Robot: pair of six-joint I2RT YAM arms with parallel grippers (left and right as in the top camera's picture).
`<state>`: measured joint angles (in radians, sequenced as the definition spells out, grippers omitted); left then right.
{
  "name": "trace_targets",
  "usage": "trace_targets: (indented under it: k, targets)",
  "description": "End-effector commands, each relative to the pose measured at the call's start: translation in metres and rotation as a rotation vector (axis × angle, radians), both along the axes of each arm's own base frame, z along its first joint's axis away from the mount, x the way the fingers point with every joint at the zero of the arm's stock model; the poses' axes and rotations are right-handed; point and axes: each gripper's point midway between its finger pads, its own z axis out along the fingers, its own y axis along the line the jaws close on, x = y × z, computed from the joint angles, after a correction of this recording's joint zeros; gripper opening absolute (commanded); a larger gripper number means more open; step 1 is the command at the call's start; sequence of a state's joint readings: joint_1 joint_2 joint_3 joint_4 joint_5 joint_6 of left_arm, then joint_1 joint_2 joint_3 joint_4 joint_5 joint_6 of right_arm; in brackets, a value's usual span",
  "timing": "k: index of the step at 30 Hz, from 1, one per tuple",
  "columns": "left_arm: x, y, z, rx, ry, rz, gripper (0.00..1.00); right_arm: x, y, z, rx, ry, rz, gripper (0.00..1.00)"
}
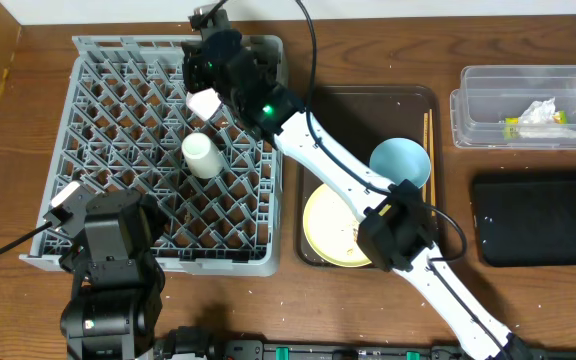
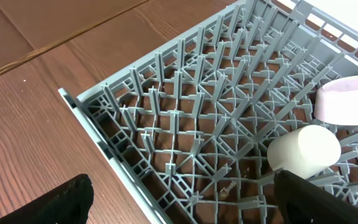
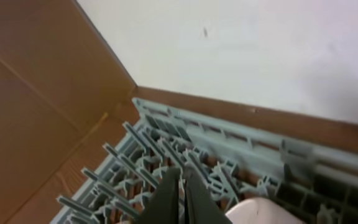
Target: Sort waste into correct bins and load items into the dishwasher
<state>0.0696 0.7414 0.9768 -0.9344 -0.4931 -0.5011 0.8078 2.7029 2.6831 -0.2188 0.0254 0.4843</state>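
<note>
The grey dish rack [image 1: 118, 80] fills the left of the table. A small white cup [image 1: 199, 155] stands in the rack, and it also shows in the left wrist view [image 2: 303, 151]. My right gripper [image 1: 208, 72] is over the rack's back part. Its fingers [image 3: 179, 177] are pressed together on nothing, clear of the white bowl [image 1: 205, 103], which sits in the rack [image 2: 347, 99]. My left gripper [image 2: 185, 199] is open and empty over the rack's front left edge [image 1: 78, 205].
A dark-brown tray [image 1: 368, 100] holds the light-blue saucer [image 1: 400, 163], the pale-yellow plate [image 1: 336, 225] and the chopsticks [image 1: 428, 150]. The clear tub [image 1: 568, 78] holds the white tissue [image 1: 538, 112] and the wrapper [image 1: 513, 127]. The black tub [image 1: 543, 220] stands in front of it.
</note>
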Motion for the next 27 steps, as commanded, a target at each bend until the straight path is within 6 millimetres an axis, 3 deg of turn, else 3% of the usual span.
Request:
trace_targets:
  k: [1,7,15,21,24,27]
  targets:
    - [0.000,0.001,0.007,-0.001,-0.023,0.012,0.94,0.001,0.004,-0.037,-0.015,0.064,0.009,0.05]
    - [0.000,0.001,0.007,-0.001,-0.023,0.012,0.94,-0.009,0.015,-0.038,-0.005,0.074,0.058,0.06]
    - [0.000,0.001,0.007,-0.001,-0.023,0.012,0.94,-0.019,0.030,-0.066,-0.008,0.106,0.077,0.06]
    - [0.000,0.001,0.007,-0.001,-0.023,0.012,0.94,-0.009,0.012,-0.085,-0.087,0.127,-0.001,0.05]
    - [0.000,0.001,0.007,-0.001,-0.023,0.012,0.94,-0.004,-0.005,-0.105,-0.146,0.189,-0.024,0.04]
    - [0.000,0.001,0.007,-0.001,-0.023,0.012,0.94,0.002,-0.019,-0.110,-0.179,0.220,-0.047,0.03]
